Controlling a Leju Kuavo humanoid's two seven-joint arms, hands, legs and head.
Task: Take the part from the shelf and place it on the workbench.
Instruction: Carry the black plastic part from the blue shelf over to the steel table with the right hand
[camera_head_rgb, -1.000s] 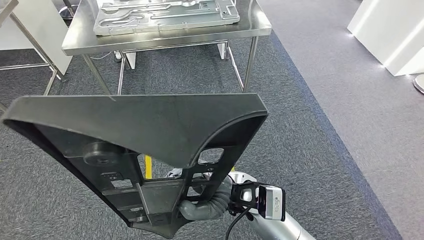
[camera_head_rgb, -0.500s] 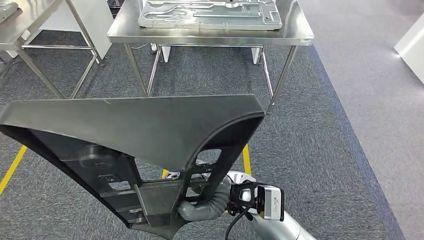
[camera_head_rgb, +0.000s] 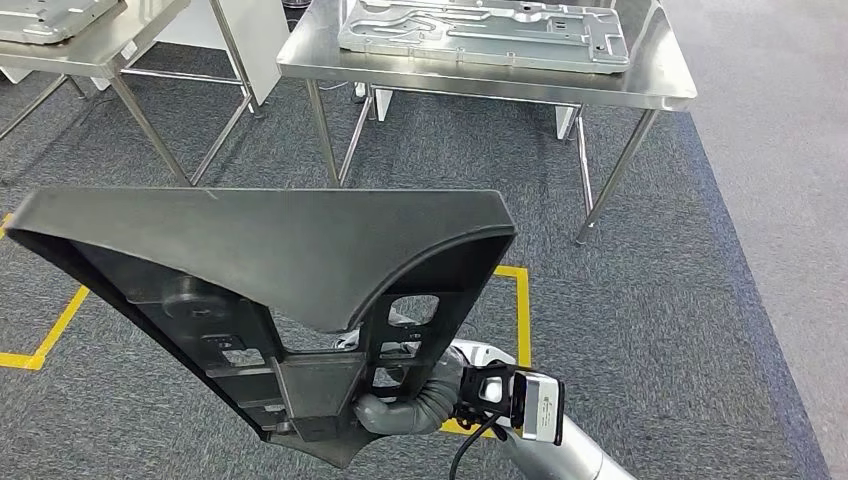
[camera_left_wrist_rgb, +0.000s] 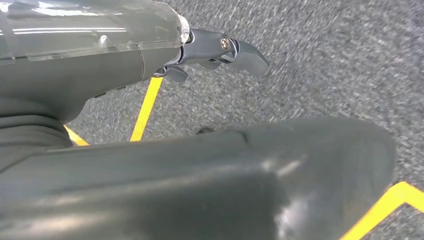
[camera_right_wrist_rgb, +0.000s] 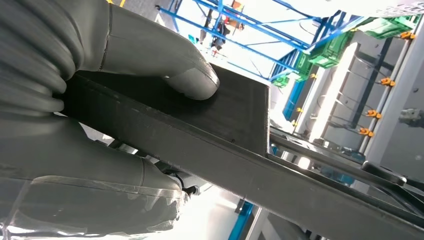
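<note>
Grey carpet (camera_head_rgb: 700, 300) covers the floor, marked with yellow tape lines (camera_head_rgb: 522, 310), and a steel bench (camera_head_rgb: 660, 92) stands ahead on thin legs with a large cast metal plate (camera_head_rgb: 480, 35) lying flat on its top. A second steel bench (camera_head_rgb: 110, 55) sits to the left of it, carrying another pale metal piece (camera_head_rgb: 45, 18) at its corner. In the foreground the part (camera_head_rgb: 270, 270), a big dark plastic panel with a broad flat top edge, a curved flank and ribbed cut-outs lower down, is held up in the air in front of the robot, well short of the near bench and tilted so its wide end points to the left. The right hand (camera_head_rgb: 405, 405) grasps it at the narrow lower end: in the right wrist view the thick grey thumb (camera_right_wrist_rgb: 192, 80) presses on one face of the panel's edge (camera_right_wrist_rgb: 220, 130) while the fingers (camera_right_wrist_rgb: 100, 175) wrap the other side, so the grip is firm on the part. The left hand (camera_left_wrist_rgb: 125, 45) hangs over the carpet beside a yellow line (camera_left_wrist_rgb: 146, 107); one of its fingers (camera_left_wrist_rgb: 240, 50) sticks out straight, and a blurred dark shape fills the near field, and that hand is released.
</note>
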